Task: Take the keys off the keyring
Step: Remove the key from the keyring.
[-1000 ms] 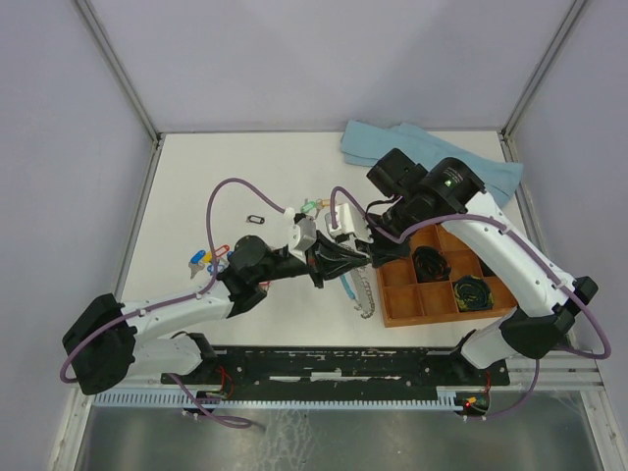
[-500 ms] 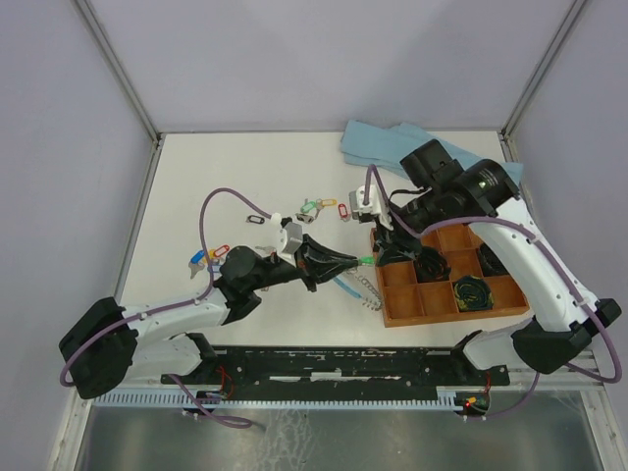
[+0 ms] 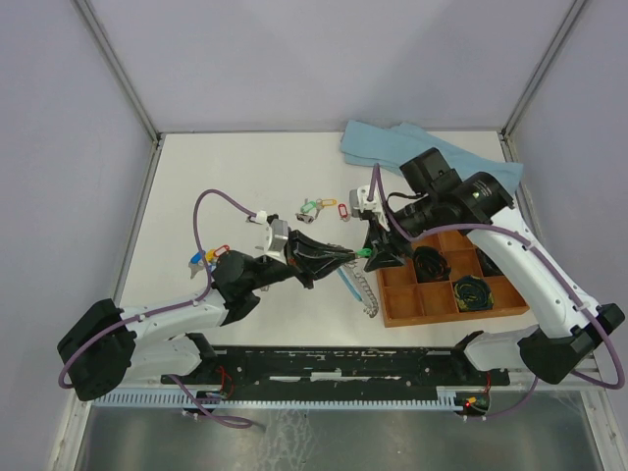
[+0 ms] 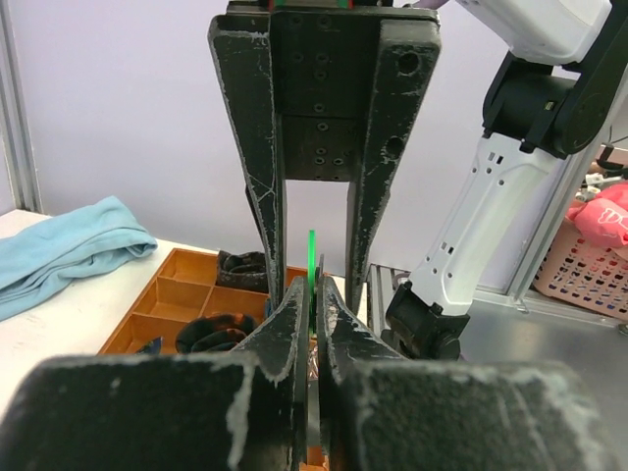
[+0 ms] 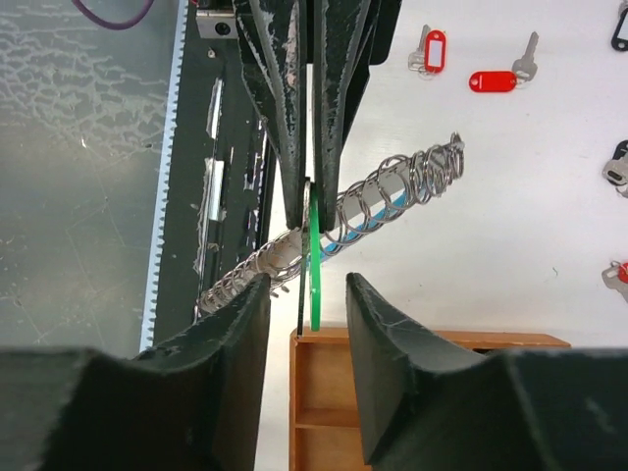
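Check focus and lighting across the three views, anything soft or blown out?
Top external: even light, sharp, barely any shadow on the table. Left wrist: left gripper soft up close, green key tag crisp. Right wrist: right gripper blurred at the bottom, keyring sharp, table nearly washed out.

The table (image 3: pixel 245 167) is plain white, the crumpled cloth (image 3: pixel 392 142) light blue, and the tray (image 3: pixel 437 314) orange-brown, with black cable coils (image 3: pixel 430 263) in its compartments. The keys (image 3: pixel 324 209) are silver with plain plastic tags in red, green, yellow and blue, one bright green tag (image 5: pixel 314 265) standing out against the silvery-grey keyring (image 5: pixel 392 196) with its light-blue strip. Both arms (image 3: pixel 530 275) are white with black joints and purple cables (image 3: pixel 208 211), and the left gripper (image 4: pixel 314 324) and right gripper (image 5: pixel 309 287) are black, scuffed with whitish scratches.
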`<state>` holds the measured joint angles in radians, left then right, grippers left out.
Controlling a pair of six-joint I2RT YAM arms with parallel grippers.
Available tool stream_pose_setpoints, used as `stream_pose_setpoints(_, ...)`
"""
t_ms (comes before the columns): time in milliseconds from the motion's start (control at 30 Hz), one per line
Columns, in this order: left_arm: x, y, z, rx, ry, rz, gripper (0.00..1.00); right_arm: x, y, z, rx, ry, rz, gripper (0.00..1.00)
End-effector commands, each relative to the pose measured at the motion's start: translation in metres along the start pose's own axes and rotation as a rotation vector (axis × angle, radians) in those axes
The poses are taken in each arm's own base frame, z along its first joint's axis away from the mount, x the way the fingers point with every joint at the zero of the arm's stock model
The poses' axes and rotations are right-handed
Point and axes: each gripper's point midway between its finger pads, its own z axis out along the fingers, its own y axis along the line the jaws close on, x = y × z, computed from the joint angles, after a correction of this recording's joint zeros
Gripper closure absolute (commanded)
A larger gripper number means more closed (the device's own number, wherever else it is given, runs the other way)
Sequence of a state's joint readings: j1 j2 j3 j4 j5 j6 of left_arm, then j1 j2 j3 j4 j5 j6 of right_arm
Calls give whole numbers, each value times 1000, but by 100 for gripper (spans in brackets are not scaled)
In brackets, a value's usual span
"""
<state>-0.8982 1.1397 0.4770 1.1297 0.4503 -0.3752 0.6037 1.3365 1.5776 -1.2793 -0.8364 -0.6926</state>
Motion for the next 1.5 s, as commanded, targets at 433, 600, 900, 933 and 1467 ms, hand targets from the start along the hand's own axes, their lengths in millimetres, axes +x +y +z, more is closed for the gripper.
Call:
stream_pose_setpoints(433,-18,-3,6,13,-54,-2,85,-13,-4,-12,76,-29,-43,100)
stream_pose_setpoints(600,-7,-2,9,23,66,43,56,-1,-4,-11,88,64,-67,99)
stream_pose_setpoints(900,6,-1,17,57,232,72,52,0,-2,-12,73,148,-85,99)
stream_pose_setpoints(933,8,-1,17,63,245,70,52,-1,-3,-12,73,150,-85,100)
stream_pose_setpoints(1467,21,-3,25,111,310,35,72,-2,2,-8,39,156,-86,99)
